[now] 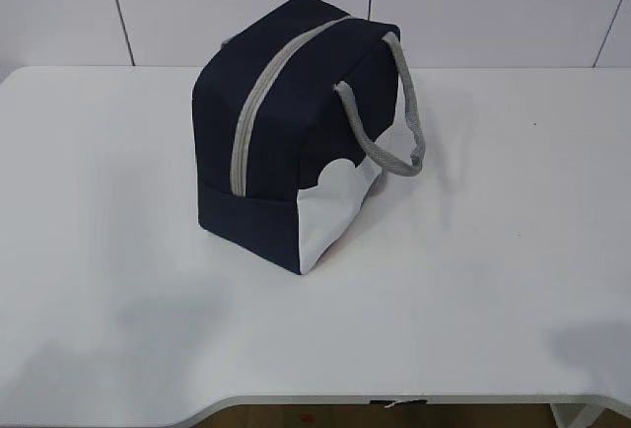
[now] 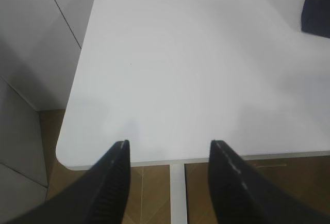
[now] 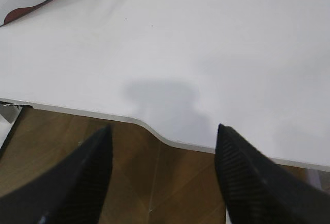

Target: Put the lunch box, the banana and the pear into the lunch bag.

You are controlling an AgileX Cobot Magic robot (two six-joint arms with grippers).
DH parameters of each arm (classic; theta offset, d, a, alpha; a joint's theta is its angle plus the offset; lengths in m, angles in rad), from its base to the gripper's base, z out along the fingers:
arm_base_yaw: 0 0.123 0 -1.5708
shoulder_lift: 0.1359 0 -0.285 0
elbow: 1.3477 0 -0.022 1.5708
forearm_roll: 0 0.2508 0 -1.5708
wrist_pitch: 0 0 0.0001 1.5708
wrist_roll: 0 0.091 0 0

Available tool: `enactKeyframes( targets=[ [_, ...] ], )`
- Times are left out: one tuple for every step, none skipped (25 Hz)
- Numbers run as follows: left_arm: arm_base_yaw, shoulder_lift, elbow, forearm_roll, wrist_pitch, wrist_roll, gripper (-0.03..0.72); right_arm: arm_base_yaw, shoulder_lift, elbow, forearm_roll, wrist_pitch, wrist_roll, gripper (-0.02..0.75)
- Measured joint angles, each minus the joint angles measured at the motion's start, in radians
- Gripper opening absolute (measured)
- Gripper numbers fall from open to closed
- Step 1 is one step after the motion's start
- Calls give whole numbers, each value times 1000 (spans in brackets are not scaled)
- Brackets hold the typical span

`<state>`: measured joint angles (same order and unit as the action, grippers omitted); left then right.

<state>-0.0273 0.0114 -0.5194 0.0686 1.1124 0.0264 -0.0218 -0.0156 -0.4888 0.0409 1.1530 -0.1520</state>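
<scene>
While both tools, left point(image 2: 169, 157) and right point(image 3: 162, 141), hang parted and empty, the lunch bag point(image 1: 286, 142) looks soft, light, best gripped by its grey handle point(image 1: 394, 122).

I saw only the lunch bag point(image 1: 296, 142): a boxy navy fabric bag standing upright on the white table, a corner turned toward me. Its grey zipper point(image 1: 258, 112) ran closed over the top, grey loop handles hung beside a white cloud-shaped panel. No lunch box, banana or pear showed.
</scene>
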Motion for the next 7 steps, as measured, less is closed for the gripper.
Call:
enactKeyframes(
  targets=[
    [0, 0, 0, 0, 0, 0, 371, 0, 0, 0, 0, 0, 0, 502],
    [0, 0, 0, 0, 0, 0, 371, 0, 0, 0, 0, 0, 0, 502],
    [0, 0, 0, 0, 0, 0, 371, 0, 0, 0, 0, 0, 0, 502],
    [0, 0, 0, 0, 0, 0, 371, 0, 0, 0, 0, 0, 0, 502],
    [0, 0, 0, 0, 0, 0, 371, 0, 0, 0, 0, 0, 0, 502],
    [0, 0, 0, 0, 0, 0, 371, 0, 0, 0, 0, 0, 0, 502],
    [0, 0, 0, 0, 0, 0, 371, 0, 0, 0, 0, 0, 0, 502]
  ],
)
